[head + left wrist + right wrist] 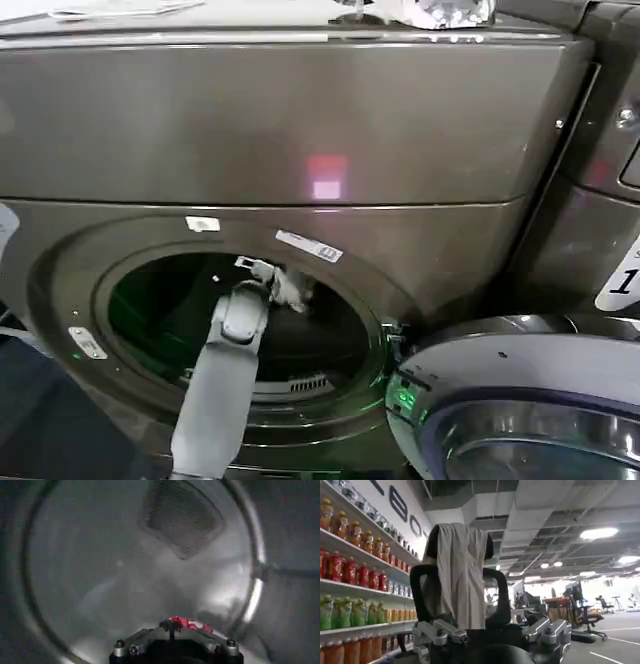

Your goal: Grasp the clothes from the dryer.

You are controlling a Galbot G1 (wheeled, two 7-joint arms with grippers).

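left gripper (272, 280) inside dryer (300, 120) porthole

Dryer (300, 120) porthole open; left arm (222, 380) goes in thru lower-centre of the opening, w/ dark free room to both sides and above it; left gripper (268, 280) sits just inside the upper rim. Door (520, 410) swung out at lower right, blocking that side of the approach. Inside, drum (90, 580) wall curves round w/ open space ahead; mesh vent (181, 515) on back wall; clothes (192, 625) just past the gripper, low in drum.
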